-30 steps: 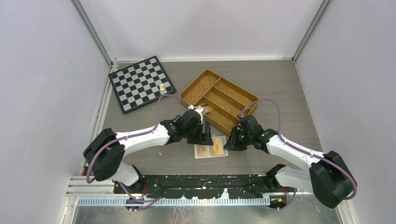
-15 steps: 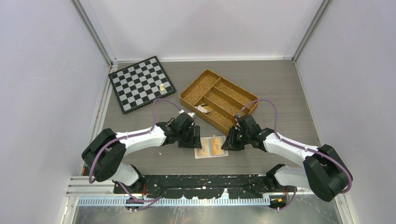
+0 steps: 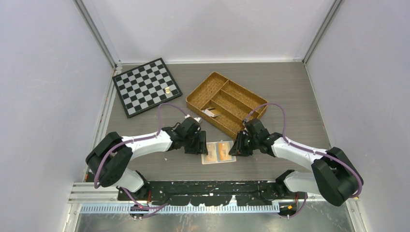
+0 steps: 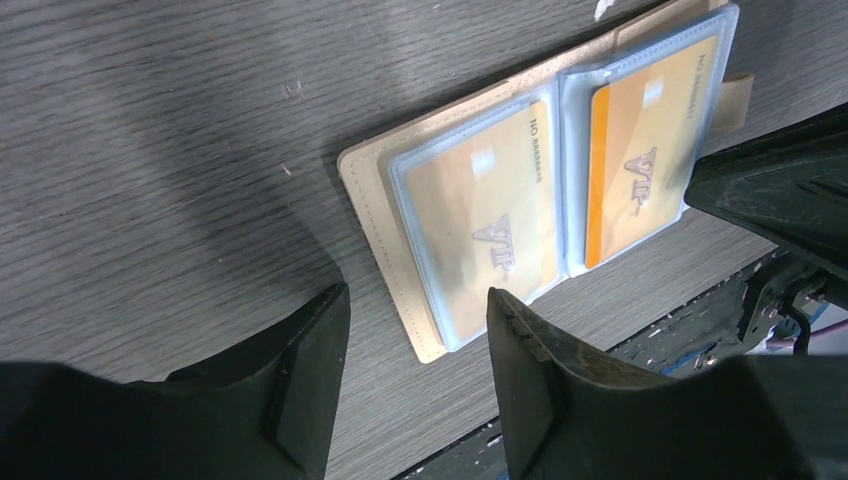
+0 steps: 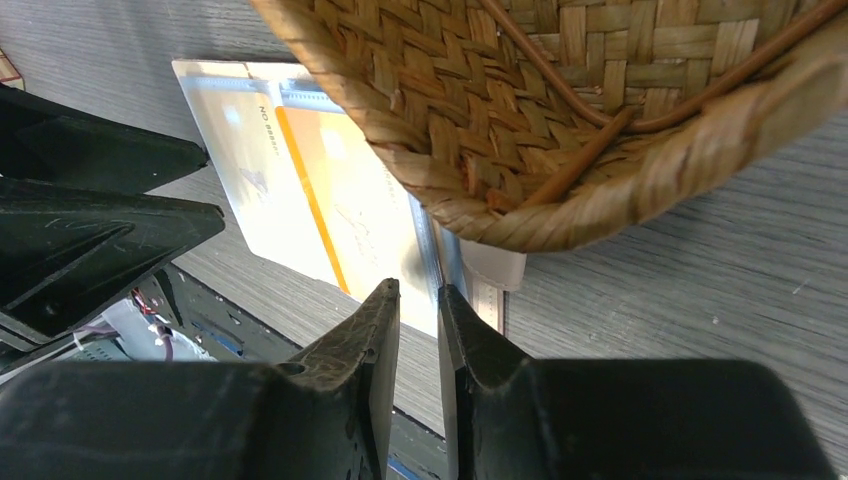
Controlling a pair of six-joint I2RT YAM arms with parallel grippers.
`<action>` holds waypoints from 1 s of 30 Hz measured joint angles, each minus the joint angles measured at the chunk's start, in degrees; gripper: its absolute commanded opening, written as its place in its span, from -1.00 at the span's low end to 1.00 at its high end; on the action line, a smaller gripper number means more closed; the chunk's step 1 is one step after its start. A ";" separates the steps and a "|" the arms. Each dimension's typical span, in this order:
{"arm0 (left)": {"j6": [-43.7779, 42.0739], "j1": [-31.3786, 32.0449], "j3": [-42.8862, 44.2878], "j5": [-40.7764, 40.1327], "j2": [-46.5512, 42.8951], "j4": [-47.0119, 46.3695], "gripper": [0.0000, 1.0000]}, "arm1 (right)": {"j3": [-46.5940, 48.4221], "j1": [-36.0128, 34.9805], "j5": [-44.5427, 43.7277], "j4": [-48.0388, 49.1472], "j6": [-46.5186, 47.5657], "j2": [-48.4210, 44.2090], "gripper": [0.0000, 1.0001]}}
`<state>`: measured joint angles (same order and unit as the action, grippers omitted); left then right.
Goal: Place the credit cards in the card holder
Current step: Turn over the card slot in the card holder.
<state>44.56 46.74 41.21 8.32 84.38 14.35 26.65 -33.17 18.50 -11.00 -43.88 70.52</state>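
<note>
Overhead: card holder (image 3: 218, 152) lies open near the counter's (image 3: 290, 96) near edge. Left wrist: both credit cards (image 4: 480, 240) look sleeved; left gripper (image 4: 415, 300) released, empty. Right wrist: right gripper (image 5: 418, 292) nearly clenched at its edge, grasp unclear. Seemingly little remains.

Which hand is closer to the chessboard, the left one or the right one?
Left. The left hand sits just nearer the robot than the chessboard; the right hand is farther right, across the open card holder.
</note>
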 measured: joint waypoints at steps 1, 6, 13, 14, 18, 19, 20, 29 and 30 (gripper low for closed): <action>0.00 0.00 0.00 0.09 0.04 -0.15 0.08 | 0.00 -0.02 -0.09 -0.09 0.00 -0.04 -0.46; -0.02 0.00 -0.02 0.46 0.33 -0.90 0.08 | 0.00 -0.09 -0.46 -0.42 0.00 -0.04 -0.44; 0.00 -0.13 -0.22 0.90 0.50 -1.73 0.06 | 0.00 -0.09 -0.44 -0.35 0.00 0.00 -0.50; 0.02 -0.15 -0.24 0.94 0.52 -1.81 0.05 | -0.02 -0.09 -0.37 -0.28 0.00 0.04 -0.52; 0.09 -0.26 -0.33 1.38 0.68 -2.27 0.05 | -0.33 -0.11 0.57 1.11 -0.48 0.74 -0.56; 0.13 -0.26 -0.33 1.51 0.72 -2.38 0.05 | -0.33 -0.11 0.83 1.38 -0.74 0.81 -0.58; 0.17 -0.26 -0.33 1.68 0.79 -2.54 0.04 | -0.39 -0.11 1.11 1.79 -1.03 0.87 -0.59; 0.22 -0.26 -0.55 2.32 1.03 -3.50 0.02 | -0.42 -0.48 2.34 4.04 -3.61 0.17 -0.64; 0.22 -0.26 -0.57 2.40 1.05 -3.58 0.01 | -0.42 -0.48 2.43 4.15 -3.76 0.07 -0.65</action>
<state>44.77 46.48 40.64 10.72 85.43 10.76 26.24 -33.65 20.93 -6.85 -47.64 70.59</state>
